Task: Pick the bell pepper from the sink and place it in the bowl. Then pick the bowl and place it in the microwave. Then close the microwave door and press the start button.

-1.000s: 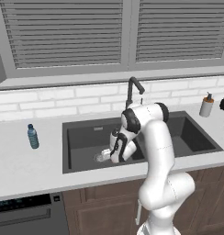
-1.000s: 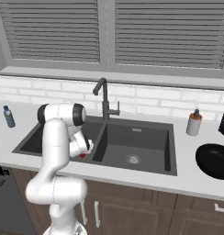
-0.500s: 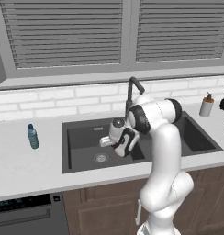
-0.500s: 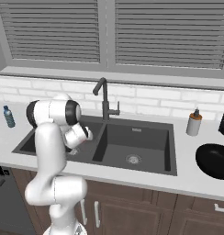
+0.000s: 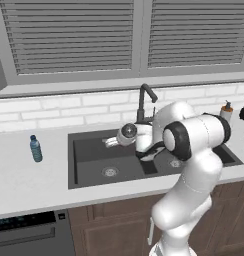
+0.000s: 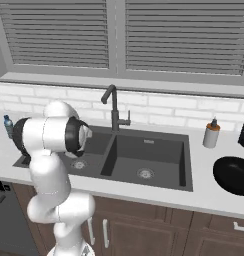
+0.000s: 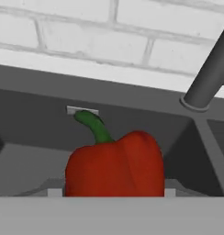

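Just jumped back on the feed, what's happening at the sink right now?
The arm's hand has the red bell pepper between its fingers, seen close up in the hand view, raised over the left basin of the sink near the faucet. The black bowl waits on the counter to the right of the sink, with nothing in it yet. The pepper has not reached it.

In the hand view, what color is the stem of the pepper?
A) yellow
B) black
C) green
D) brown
C: the red bell pepper carries a curved green stem at its top, seen against the dark wall of the sink.
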Available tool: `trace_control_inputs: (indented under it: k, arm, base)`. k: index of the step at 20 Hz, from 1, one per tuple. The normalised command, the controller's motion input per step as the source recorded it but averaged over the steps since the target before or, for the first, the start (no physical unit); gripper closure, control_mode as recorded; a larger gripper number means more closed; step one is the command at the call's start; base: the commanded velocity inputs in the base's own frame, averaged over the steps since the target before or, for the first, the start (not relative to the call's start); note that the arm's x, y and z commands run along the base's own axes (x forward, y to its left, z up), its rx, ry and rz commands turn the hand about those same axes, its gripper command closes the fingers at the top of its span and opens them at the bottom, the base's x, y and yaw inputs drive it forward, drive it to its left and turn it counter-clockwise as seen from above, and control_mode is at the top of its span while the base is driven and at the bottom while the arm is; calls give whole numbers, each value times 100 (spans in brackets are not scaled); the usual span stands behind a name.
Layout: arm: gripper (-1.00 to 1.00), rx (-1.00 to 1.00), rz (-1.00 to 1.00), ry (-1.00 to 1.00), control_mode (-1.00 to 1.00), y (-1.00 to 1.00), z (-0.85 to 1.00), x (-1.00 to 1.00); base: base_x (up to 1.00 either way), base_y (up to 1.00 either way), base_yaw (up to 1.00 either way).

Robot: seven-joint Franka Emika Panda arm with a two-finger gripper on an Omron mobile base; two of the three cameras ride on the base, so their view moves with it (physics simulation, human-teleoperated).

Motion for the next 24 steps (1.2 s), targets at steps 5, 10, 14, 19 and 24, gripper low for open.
trace_control_inputs:
  k: [5, 10, 14, 19, 24]
  arm:
    - [100, 0, 0, -8, -100, 0, 100, -94]
    - [100, 0, 0, -12, -100, 1, 100, -81]
    - [100, 0, 0, -26, -100, 1, 100, -60]
    - [100, 0, 0, -25, -100, 0, 100, -53]
    - [100, 2, 0, -20, -100, 1, 100, -58]
  base:
    - [0, 0, 0]
    - [0, 0, 0]
    - [0, 0, 0]
    - [0, 0, 0]
    - [0, 0, 0]
